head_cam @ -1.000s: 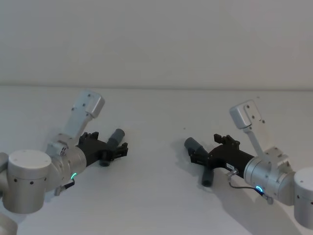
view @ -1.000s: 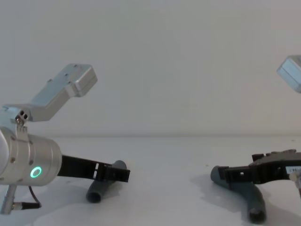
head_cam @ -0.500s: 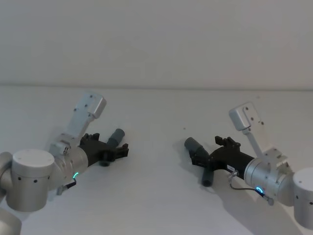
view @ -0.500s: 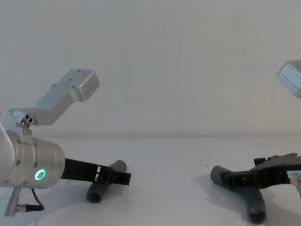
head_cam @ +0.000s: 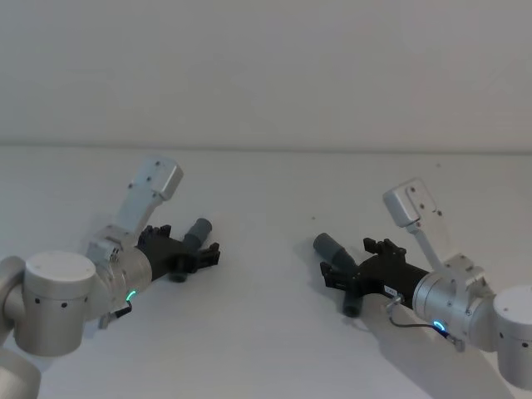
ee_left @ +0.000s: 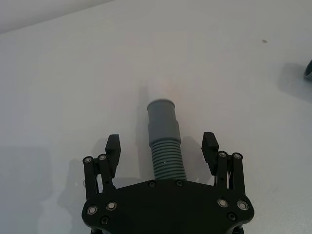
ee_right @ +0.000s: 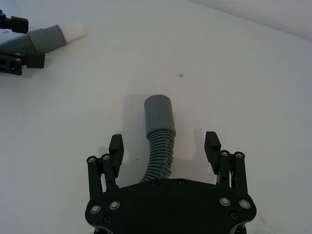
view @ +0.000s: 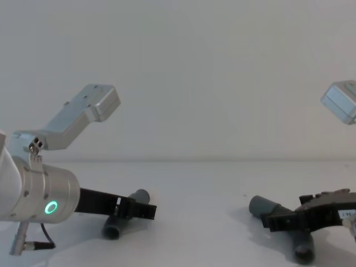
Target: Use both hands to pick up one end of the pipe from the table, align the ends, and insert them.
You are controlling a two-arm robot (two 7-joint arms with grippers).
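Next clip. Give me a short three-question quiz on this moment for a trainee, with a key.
1. True or false: the left gripper is shut on its pipe piece.
2. Fill in: the right gripper straddles the piece with the wide grey socket, lying on the ____.
3. Which gripper's piece has the whitish tip? A) left B) right
Key: 1 false, fingers open either side; 2 table; 3 A.

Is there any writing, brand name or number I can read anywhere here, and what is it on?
No text here can be read.
White sticker on the right hand: marks too blurred to read.
Left hand, both pipe pieces and the table: no writing visible.
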